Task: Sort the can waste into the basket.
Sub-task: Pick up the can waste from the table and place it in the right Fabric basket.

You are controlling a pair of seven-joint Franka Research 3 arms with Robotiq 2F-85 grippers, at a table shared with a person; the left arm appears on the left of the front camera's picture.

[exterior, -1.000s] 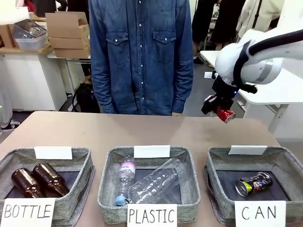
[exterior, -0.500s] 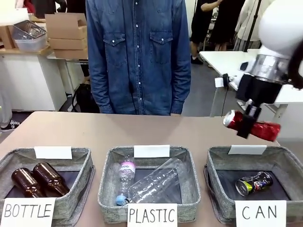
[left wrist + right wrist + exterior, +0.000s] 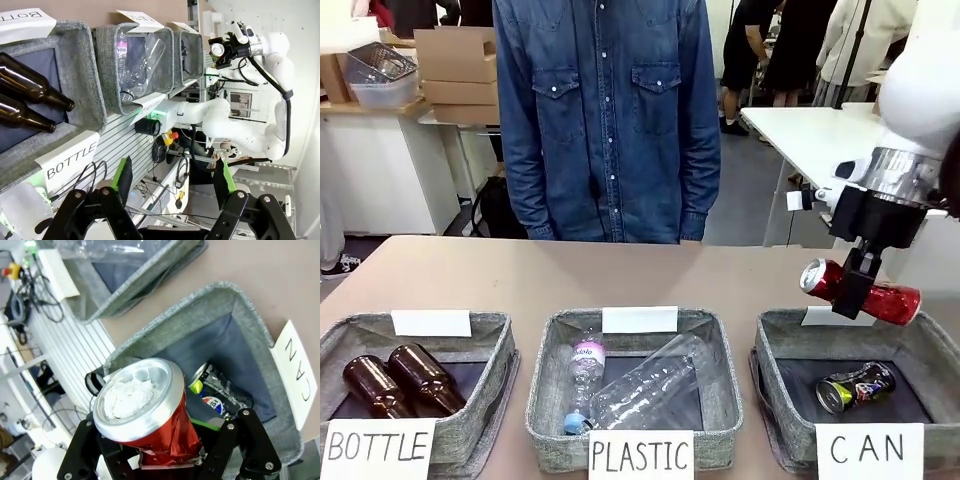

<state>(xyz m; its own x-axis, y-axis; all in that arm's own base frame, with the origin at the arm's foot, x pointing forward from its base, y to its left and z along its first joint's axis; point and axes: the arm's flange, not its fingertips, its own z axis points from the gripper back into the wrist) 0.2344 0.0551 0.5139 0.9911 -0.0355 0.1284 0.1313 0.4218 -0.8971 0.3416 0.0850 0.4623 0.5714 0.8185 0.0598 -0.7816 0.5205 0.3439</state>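
Note:
My right gripper (image 3: 853, 290) is shut on the red can (image 3: 885, 299), which lies sideways in the air over the back rim of the grey "CAN" basket (image 3: 775, 352). In the right wrist view the red can (image 3: 144, 412) shows its silver end between my fingers (image 3: 248, 442), straight above the basket's grey wall (image 3: 190, 322). The dark can (image 3: 857, 387) lies on the basket's dark bottom, and its printed side (image 3: 222, 396) peeks out beside the red one. My left gripper (image 3: 172, 182) is open and holds nothing, high in front of the baskets.
The "PLASTIC" basket (image 3: 542, 400) in the middle holds clear bottles (image 3: 645, 385). The "BOTTLE" basket (image 3: 495, 385) on the left holds two brown bottles (image 3: 400, 378). A person in a denim shirt (image 3: 610, 120) stands at the far edge of the table.
My right gripper has carried the red can from above the table's far right part toward me, turning it sideways, to a spot over the CAN basket's back rim.

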